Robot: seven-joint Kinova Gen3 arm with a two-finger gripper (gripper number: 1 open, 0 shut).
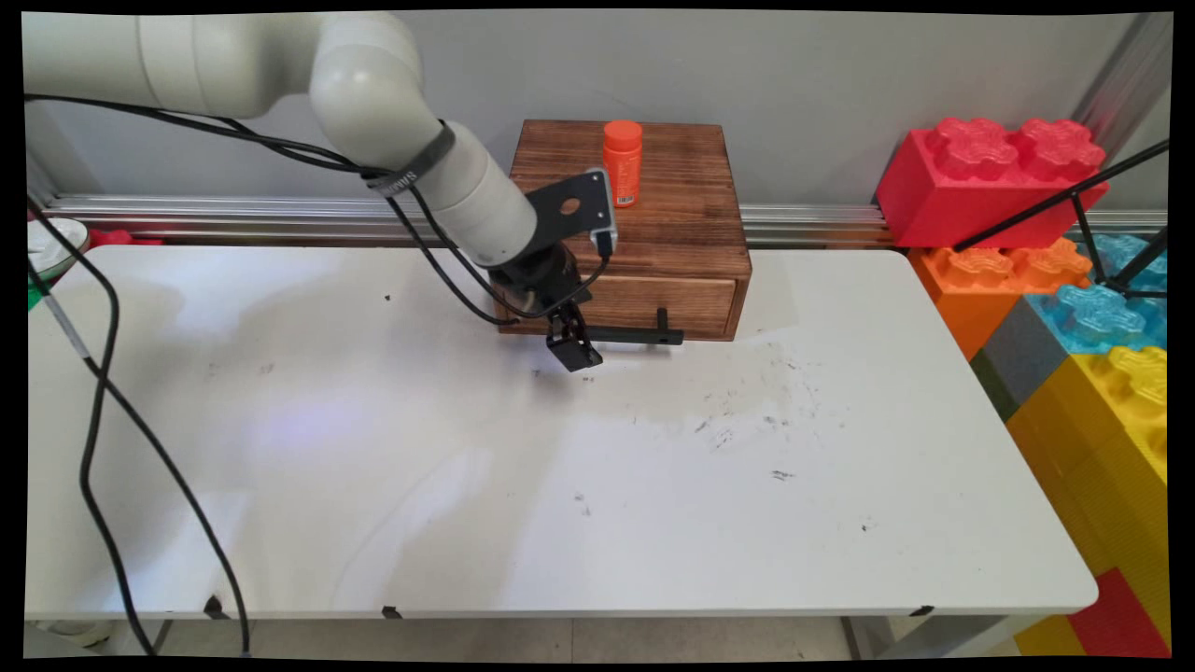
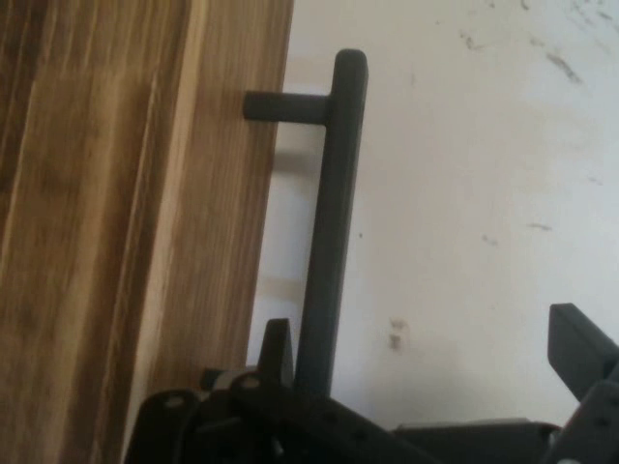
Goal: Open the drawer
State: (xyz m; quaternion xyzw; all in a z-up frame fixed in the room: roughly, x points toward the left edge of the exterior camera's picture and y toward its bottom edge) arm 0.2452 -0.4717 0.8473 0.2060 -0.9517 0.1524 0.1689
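Drawer handle (image 1: 644,336), a black bar on the front of the wooden box (image 1: 653,233) at the back of the bench (image 1: 653,513), lies between the fingers of the pincer (image 1: 574,350). The pincer is spread wide around the bar's left end and grips nothing; one finger (image 2: 276,348) sits just beside the bar. An orange bottle (image 1: 623,159) stands on the box; I cannot read its label.

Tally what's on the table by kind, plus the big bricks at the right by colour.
Wooden drawer box: 1
Orange bottle: 1
Red bricks: 2
Orange brick: 1
Blue brick: 1
Yellow bricks: at least 2
Total: at least 8
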